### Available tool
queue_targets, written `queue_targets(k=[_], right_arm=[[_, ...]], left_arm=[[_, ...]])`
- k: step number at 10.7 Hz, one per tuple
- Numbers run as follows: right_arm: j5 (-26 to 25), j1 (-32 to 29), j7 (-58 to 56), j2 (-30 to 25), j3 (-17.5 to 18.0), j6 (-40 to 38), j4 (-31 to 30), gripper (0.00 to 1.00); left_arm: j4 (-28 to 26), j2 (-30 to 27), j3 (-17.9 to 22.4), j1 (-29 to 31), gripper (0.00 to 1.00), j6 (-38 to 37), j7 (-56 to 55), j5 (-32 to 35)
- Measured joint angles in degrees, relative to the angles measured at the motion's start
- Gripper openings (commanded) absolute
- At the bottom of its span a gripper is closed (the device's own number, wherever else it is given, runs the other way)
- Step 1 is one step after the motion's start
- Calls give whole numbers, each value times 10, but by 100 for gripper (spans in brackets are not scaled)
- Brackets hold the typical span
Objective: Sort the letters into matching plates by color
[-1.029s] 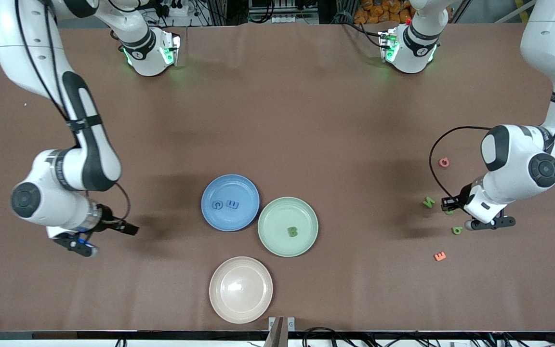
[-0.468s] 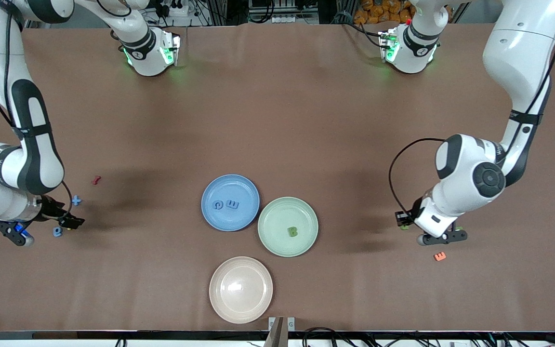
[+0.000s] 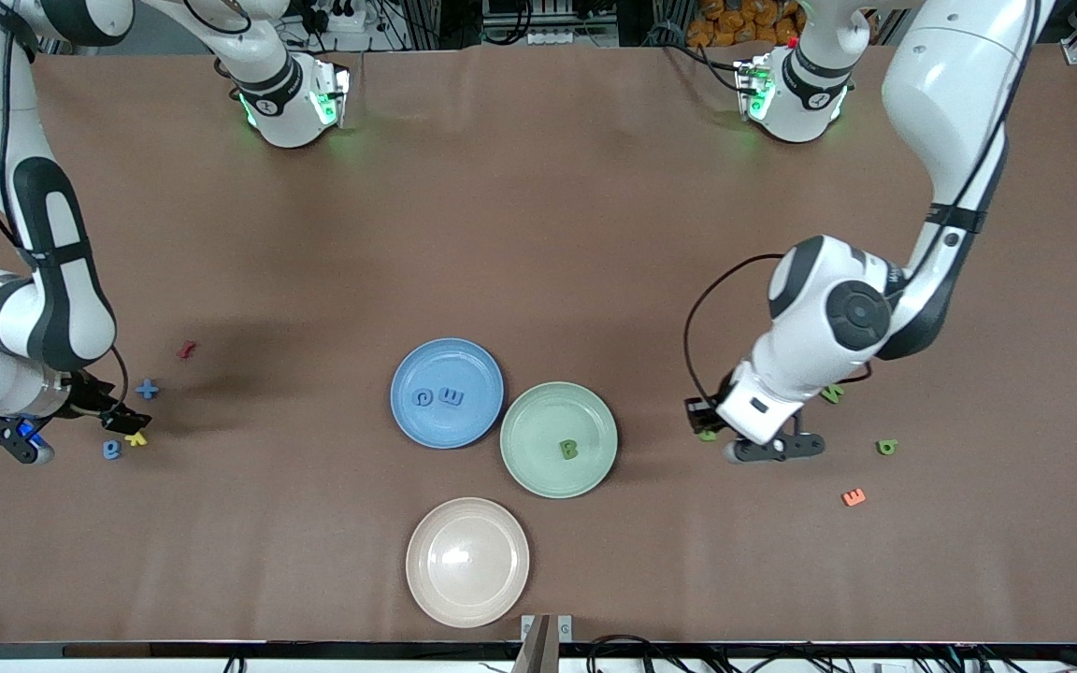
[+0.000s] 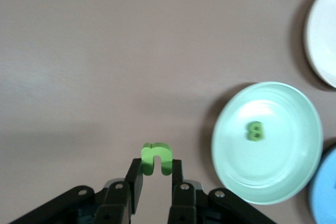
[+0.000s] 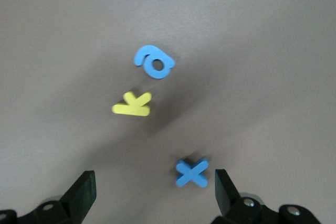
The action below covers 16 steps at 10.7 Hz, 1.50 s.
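Left end effector (image 4: 156, 174) clamps a green letter (image 4: 156, 158) above the surface beside the green plate (image 4: 231, 177) (right end effector (image 5: 152, 192) spread wide over the blue cross (image 5: 192, 172))

Matt, foam-like green letter (image 4: 156, 159) pinched by black plastic fingers (image 4: 133, 182). Smooth matt green plate (image 4: 231, 129), faintly ridged inside. Dull brown paper-like table (image 3: 538, 206). Glossy white plastic arm shells.

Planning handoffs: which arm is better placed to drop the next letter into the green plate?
Left. The left gripper is shut on a green letter close beside the green plate; the right gripper hangs open over blue letters.
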Motion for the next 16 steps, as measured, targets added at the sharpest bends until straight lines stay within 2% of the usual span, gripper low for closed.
queue_targets(k=[3, 5, 8, 10, 11, 12, 13, 14, 16], right_arm=[[-1, -17, -23, -6, 0, 68, -60, 100], [-1, -18, -28, -11, 0, 105, -90, 94], [-1, -18, -44, -14, 2, 126, -117, 79], [-1, -18, -47, -14, 3, 130, -121, 64], [-1, -18, -54, -14, 4, 135, -125, 60], [-1, -18, -63, -15, 4, 142, -130, 51], [-1, -18, -72, -17, 4, 147, -133, 39], [-1, -18, -80, -18, 5, 148, -135, 30], [-1, -18, -93, -24, 6, 150, -139, 23]], left_arm=[[16, 0, -2, -60, 0, 0, -63, 0], [24, 0, -3, -97, 0, 6, -112, 0], [25, 8, -3, -145, 0, 27, -163, 0], [25, 25, -2, -166, 0, 57, -181, 0], [25, 33, -2, -170, 0, 70, -183, 0], [25, 38, -2, -171, 0, 75, -183, 0], [25, 40, -1, -170, 23, 77, -183, 0], [25, 40, 1, -169, 99, 77, -183, 0], [26, 40, 2, -169, 100, 77, -182, 0]])
